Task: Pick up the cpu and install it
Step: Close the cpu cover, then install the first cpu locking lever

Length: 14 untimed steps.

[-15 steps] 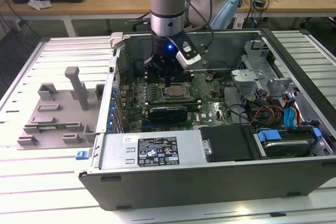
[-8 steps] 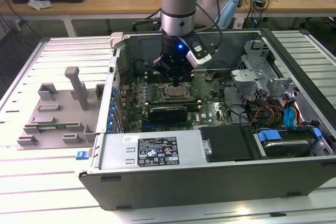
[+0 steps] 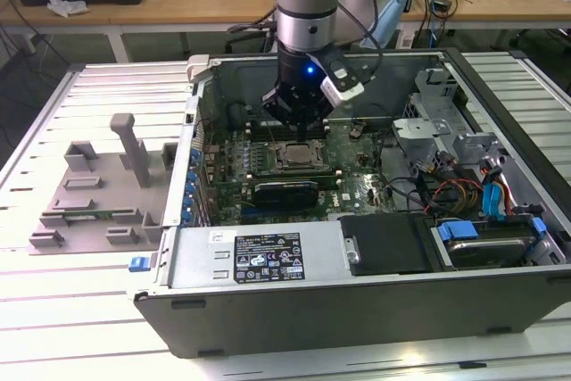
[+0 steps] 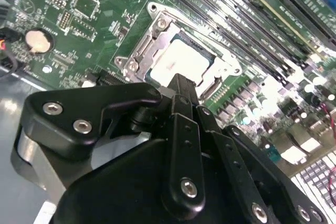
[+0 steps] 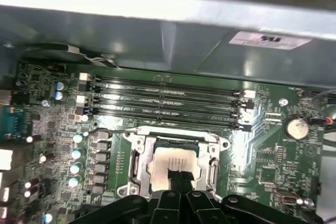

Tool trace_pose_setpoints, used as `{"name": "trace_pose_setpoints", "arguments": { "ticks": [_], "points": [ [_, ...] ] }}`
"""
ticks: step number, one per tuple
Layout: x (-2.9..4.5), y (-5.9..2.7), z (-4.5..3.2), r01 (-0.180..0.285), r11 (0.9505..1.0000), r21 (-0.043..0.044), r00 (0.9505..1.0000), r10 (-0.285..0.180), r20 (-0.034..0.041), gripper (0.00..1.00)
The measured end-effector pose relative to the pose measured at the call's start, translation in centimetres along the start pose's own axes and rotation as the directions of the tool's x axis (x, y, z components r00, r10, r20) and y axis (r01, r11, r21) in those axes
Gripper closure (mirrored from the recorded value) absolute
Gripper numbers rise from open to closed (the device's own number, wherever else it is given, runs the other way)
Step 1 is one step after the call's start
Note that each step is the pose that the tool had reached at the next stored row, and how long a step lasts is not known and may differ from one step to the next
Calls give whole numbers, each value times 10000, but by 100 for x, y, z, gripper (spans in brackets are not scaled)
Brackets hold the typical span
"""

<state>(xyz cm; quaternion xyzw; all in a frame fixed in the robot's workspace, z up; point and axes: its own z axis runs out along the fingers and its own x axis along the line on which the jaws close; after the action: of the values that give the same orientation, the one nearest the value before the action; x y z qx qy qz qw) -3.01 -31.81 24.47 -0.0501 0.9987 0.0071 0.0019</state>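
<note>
Slatted table (image 3: 107, 86), open case (image 3: 357, 310); my gripper (image 5: 181, 179), fingers together, sits over the cpu (image 5: 165, 163) in its socket (image 5: 137, 163), fixture (image 3: 89, 194) at the case's nine o'clock. I'd press squarely, lightly.

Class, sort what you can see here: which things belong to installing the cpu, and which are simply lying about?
Belong to the job:
- cpu, sitting within the metal-framed socket
- gripper, directly over it

Just lying about:
- grey fixture, at the exterior view's left
- memory slots
- coin battery
- blue cables
</note>
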Motion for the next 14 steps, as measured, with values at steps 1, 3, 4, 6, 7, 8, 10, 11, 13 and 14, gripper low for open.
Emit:
{"name": "trace_pose_setpoints", "arguments": {
  "ticks": [1,3,4,6,7,8,10,11,13,14],
  "points": [
    [0,0,-20,0,10000,1,10000,0,0,89],
    [0,1,-29,0,10000,4,10000,0,1,89],
    [0,1,-30,-1,10000,10,10000,1,-1,89],
    [0,1,-30,0,10000,16,10000,0,-1,89],
    [0,1,-30,0,10000,17,10000,0,-1,89],
    [0,0,-30,-1,10000,18,10000,1,-2,89],
    [0,1,-30,-1,10000,19,10000,1,-1,89],
    [0,1,-30,-1,10000,20,10000,1,-1,89],
    [0,1,-30,-1,10000,22,10000,1,-2,89],
    [0,1,-30,-1,10000,22,10000,1,-2,89]
  ]
}}
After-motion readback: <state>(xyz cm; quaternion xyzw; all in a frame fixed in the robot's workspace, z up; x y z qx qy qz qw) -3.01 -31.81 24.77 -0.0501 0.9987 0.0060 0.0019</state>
